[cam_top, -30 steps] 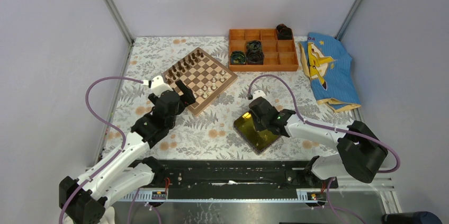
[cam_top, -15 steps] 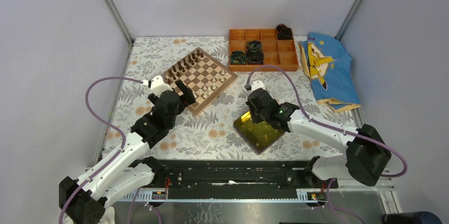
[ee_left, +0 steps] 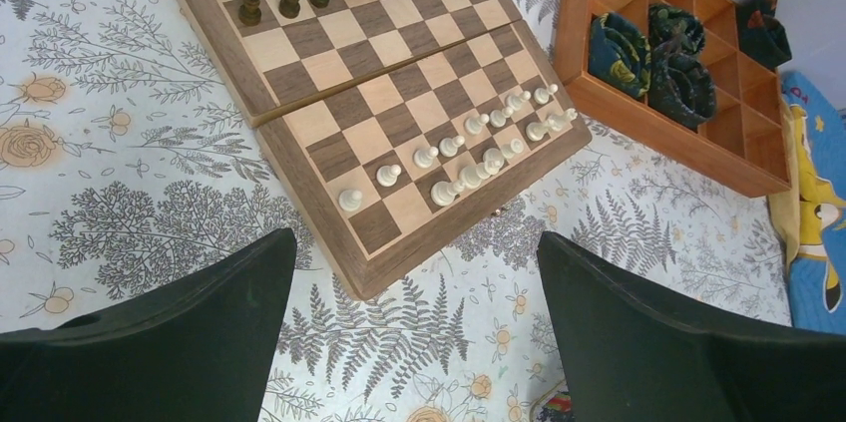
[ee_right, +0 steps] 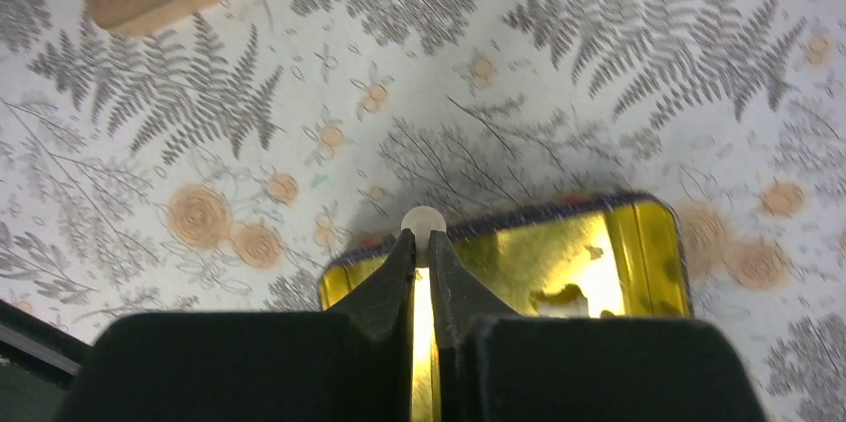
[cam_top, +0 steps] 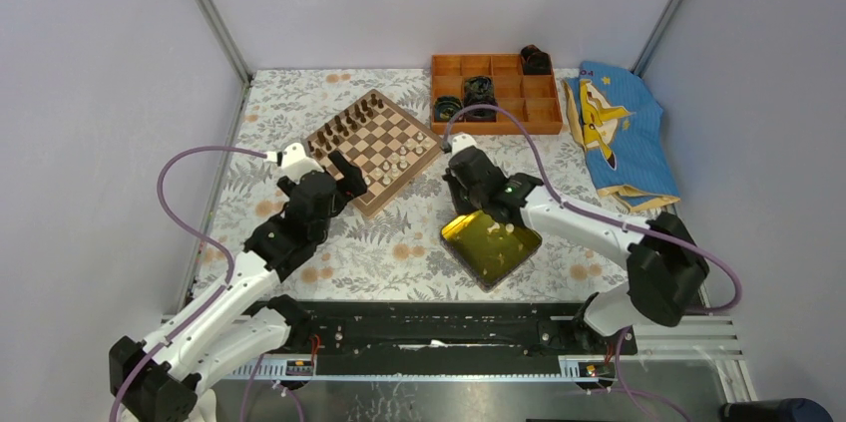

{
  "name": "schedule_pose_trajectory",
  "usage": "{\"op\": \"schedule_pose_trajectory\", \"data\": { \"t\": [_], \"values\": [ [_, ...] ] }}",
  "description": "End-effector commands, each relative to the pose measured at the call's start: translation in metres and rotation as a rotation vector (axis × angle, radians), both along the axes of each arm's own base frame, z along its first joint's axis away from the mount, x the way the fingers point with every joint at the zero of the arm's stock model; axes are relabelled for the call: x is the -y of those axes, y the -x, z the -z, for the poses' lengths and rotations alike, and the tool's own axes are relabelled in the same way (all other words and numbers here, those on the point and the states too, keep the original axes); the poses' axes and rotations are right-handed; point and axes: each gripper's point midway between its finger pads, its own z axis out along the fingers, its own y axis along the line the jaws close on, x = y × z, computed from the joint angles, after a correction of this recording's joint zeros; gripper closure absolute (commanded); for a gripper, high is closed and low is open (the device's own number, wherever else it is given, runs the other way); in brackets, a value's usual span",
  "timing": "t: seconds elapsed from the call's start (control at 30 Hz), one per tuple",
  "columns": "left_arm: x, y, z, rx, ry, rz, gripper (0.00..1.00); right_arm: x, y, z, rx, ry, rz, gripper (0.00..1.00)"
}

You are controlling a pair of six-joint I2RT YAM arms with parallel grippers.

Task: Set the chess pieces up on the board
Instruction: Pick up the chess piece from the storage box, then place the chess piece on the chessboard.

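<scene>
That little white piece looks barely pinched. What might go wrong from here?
The right gripper pinches the white piece only at its very fingertips, over the yellow tray's edge, so it may slip out when carried. The white pieces on the board stand close together, so setting one down could topple its neighbours. The left gripper hovers open at the board's near edge, where the two arms might crowd each other.

The top camera overlooks the whole table (cam_top: pixel 399 252). Wrist cameras face down, closer; the left also shows the board (ee_left: pixel 344 68).
</scene>
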Motion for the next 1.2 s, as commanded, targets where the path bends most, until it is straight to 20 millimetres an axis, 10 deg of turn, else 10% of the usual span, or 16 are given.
{"op": "schedule_pose_trajectory", "data": {
  "t": [0.0, 0.27, 0.8, 1.17],
  "values": [
    [-0.002, 0.000, -0.014, 0.055, 0.043, -0.022, 0.01, -0.042, -0.017, -0.022, 0.045, -0.061, -0.081, 1.00],
    [-0.007, 0.002, -0.034, 0.095, 0.052, -0.031, 0.01, -0.095, -0.041, -0.016, 0.036, -0.064, -0.162, 1.00],
    [-0.036, 0.007, -0.182, 0.345, 0.000, -0.093, 0.01, -0.185, -0.070, -0.004, 0.012, -0.065, -0.280, 1.00],
    [-0.046, 0.016, -0.211, 0.411, -0.012, -0.096, 0.01, -0.209, -0.072, 0.014, 0.005, -0.031, -0.313, 1.00]
  ]
}}
